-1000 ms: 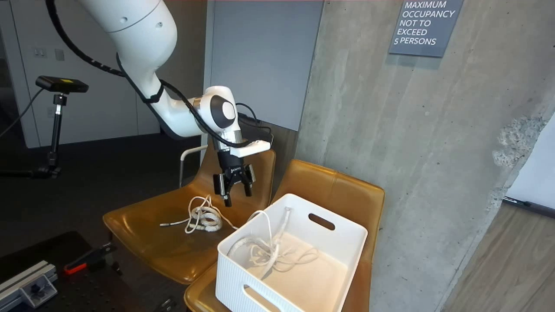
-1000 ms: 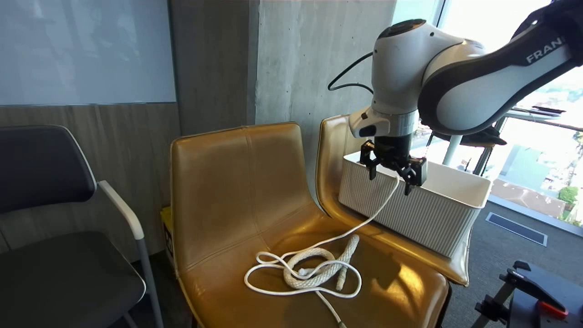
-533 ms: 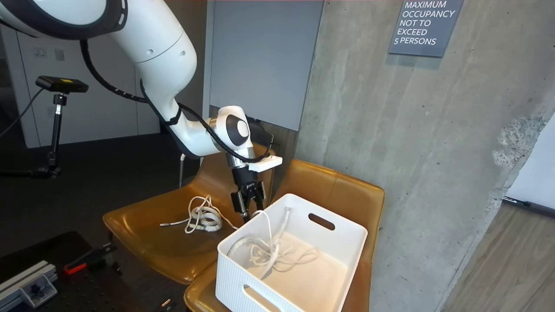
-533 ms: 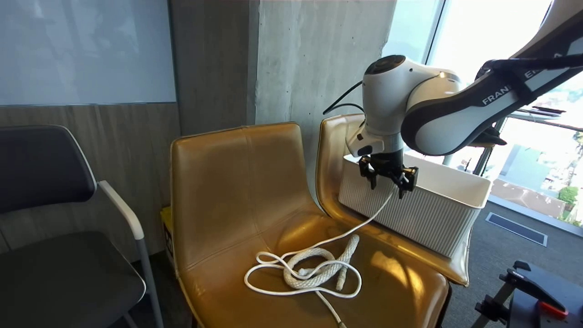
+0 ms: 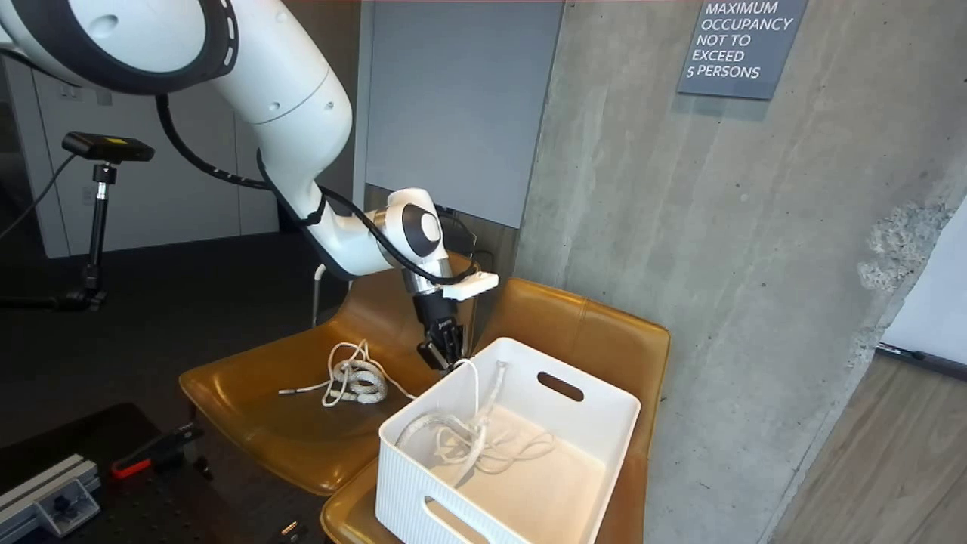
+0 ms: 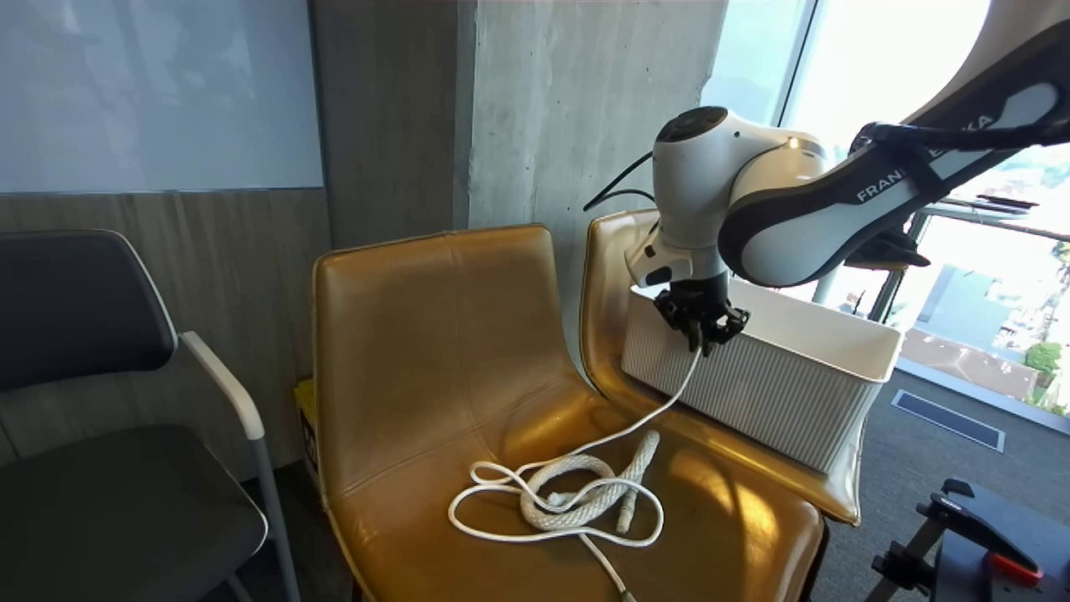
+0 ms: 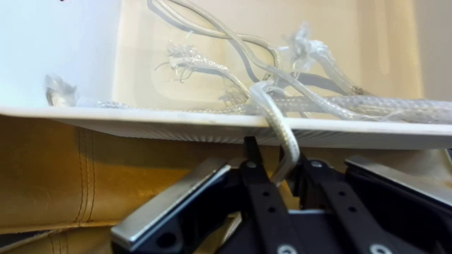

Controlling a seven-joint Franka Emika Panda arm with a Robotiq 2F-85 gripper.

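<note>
A white cord point(image 7: 286, 135) hangs over the rim of a white ribbed box point(image 5: 408, 483) and runs down between the fingers of my gripper point(image 7: 268, 150). The jaws are partly closed, with a narrow gap showing beside the cord, which lies against the left finger in the wrist view. My gripper point(image 6: 700, 347) is just outside the box wall, low over the seat. From there the cord trails to a loose coil of thick white rope point(image 6: 644, 456) on a brown chair. Inside the box lie more cord and a thick braided rope point(image 7: 388, 106) with frayed ends.
The box stands on a second brown chair point(image 5: 582, 310) against a concrete wall point(image 5: 718, 264). A dark chair with a white armrest point(image 6: 221, 380) is at the side. A camera point(image 5: 106, 147) on a stand and a dark table point(image 6: 1003, 535) with red-and-black tools are nearby.
My gripper has come down beside the box wall, and its fingers have moved from wide apart to close around the cord. The cord over the rim has shifted slightly.
</note>
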